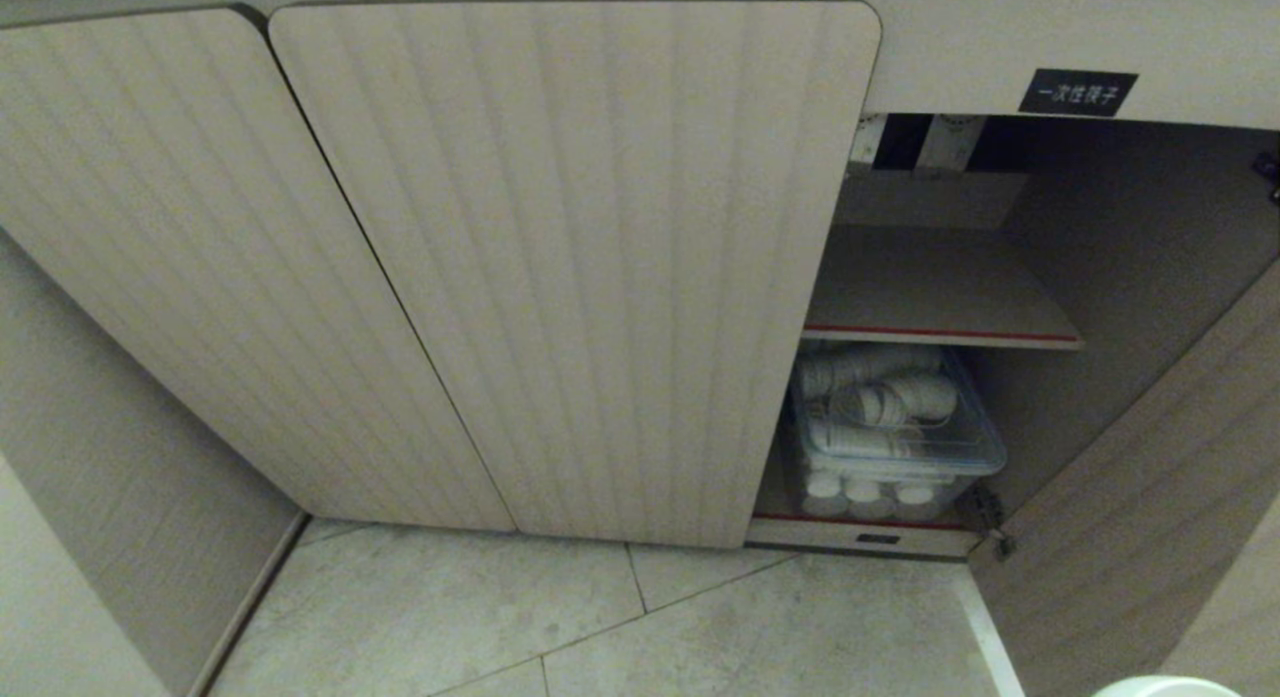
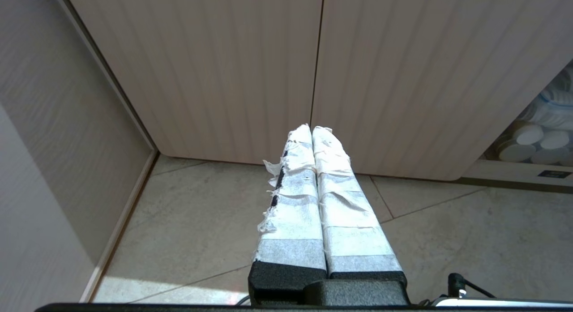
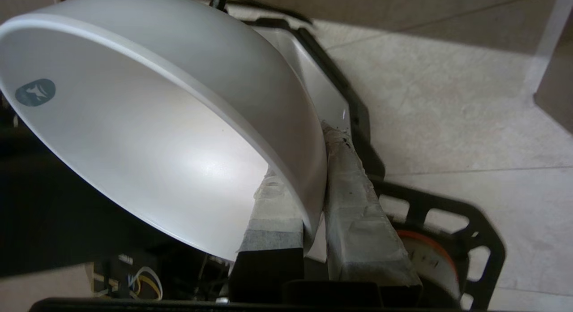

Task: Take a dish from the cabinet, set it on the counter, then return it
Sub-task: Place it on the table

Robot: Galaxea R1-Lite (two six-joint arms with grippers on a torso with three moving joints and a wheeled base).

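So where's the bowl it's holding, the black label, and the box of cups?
bowl (image 3: 147, 137): right wrist view, inner wall.
black label (image 1: 1077, 92): head view, its middle.
box of cups (image 1: 985, 455): head view, clear front rim.

We see pale tiled floor (image 1: 620, 627) with thin grout lines, beige wood-grain wall panel (image 1: 90, 457) at left.

White-taped fingers (image 2: 331, 186); blk base

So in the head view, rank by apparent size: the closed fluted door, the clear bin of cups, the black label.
1. closed fluted door
2. clear bin of cups
3. black label
The gaps are wide, so nearness doesn't change the order.
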